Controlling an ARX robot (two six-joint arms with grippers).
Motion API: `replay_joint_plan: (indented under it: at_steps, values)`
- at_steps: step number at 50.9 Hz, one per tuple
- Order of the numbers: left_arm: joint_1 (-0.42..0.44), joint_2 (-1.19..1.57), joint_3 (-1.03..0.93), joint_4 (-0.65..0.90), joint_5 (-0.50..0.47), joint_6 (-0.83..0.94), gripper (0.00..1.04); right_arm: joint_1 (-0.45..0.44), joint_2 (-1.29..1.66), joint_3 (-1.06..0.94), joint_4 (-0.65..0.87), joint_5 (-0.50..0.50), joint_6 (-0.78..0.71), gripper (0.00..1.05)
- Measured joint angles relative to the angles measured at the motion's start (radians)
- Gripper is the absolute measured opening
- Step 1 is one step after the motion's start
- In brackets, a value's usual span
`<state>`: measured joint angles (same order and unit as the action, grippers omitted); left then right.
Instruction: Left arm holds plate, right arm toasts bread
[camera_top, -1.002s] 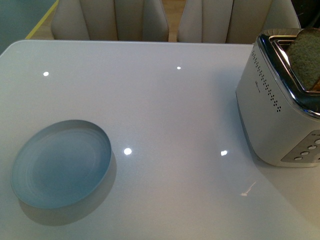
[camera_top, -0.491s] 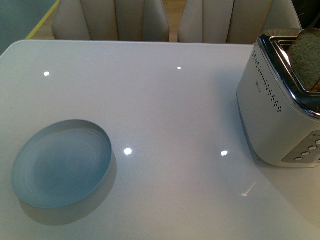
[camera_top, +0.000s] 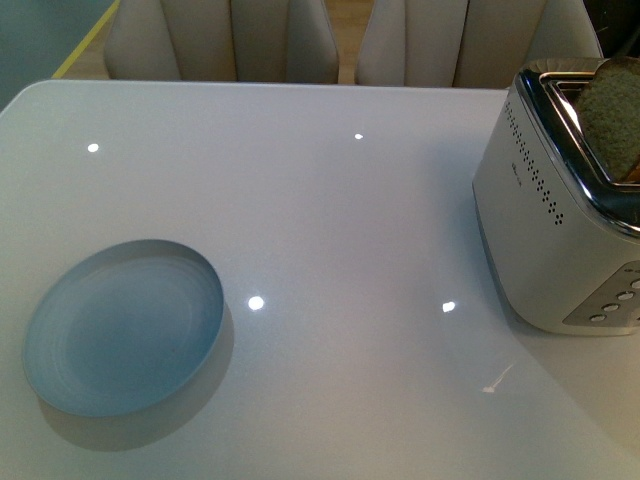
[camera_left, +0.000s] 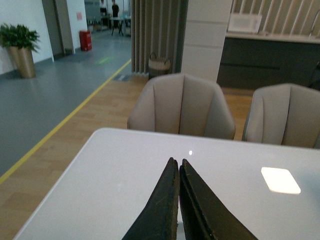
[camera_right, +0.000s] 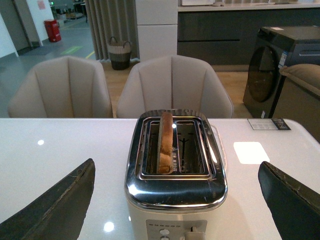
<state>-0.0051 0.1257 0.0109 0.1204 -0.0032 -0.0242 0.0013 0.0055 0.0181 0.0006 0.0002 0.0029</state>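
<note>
The pale blue plate (camera_top: 123, 326) lies on the white table (camera_top: 330, 220) at the front left, with no gripper near it in the front view. The bread (camera_top: 612, 122) stands upright in a slot of the white and chrome toaster (camera_top: 560, 220) at the right edge. In the right wrist view the bread (camera_right: 164, 141) sits in one slot of the toaster (camera_right: 176, 200), sticking up above the rim. My right gripper (camera_right: 176, 192) is open, its black fingers spread wide on either side of the toaster. My left gripper (camera_left: 178, 161) is shut and holds nothing, pointing over bare table.
Beige chairs (camera_top: 220, 40) stand behind the table's far edge. The toaster's front panel has buttons (camera_right: 164, 232) and a lever (camera_right: 191, 231). Beyond the chairs I see open floor and a dark cabinet (camera_right: 270, 60).
</note>
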Motion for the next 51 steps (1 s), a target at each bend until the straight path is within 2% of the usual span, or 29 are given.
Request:
replay_joint_plan:
  at_steps: [2, 4, 30, 40, 49, 51]
  values:
    - [0.000, -0.064, 0.000, -0.090, 0.003, 0.004, 0.03, 0.000, 0.000, 0.000, 0.000, 0.000, 0.000, 0.96]
    - [0.001, -0.105, 0.000, -0.112, 0.003, 0.006, 0.03, 0.000, 0.000, 0.000, 0.000, 0.000, 0.000, 0.96]
    - [0.001, -0.119, 0.000, -0.119, 0.003, 0.009, 0.03, 0.000, 0.000, 0.000, 0.000, 0.000, 0.000, 0.96]
    - [0.001, -0.119, 0.000, -0.119, 0.003, 0.010, 0.51, 0.000, 0.000, 0.000, 0.000, 0.000, 0.000, 0.96]
    - [0.001, -0.119, 0.000, -0.119, 0.003, 0.011, 0.81, 0.000, 0.000, 0.000, 0.000, 0.000, 0.000, 0.96]
    - [0.001, -0.119, 0.000, -0.119, 0.003, 0.012, 0.91, 0.000, 0.000, 0.000, 0.000, 0.000, 0.000, 0.96]
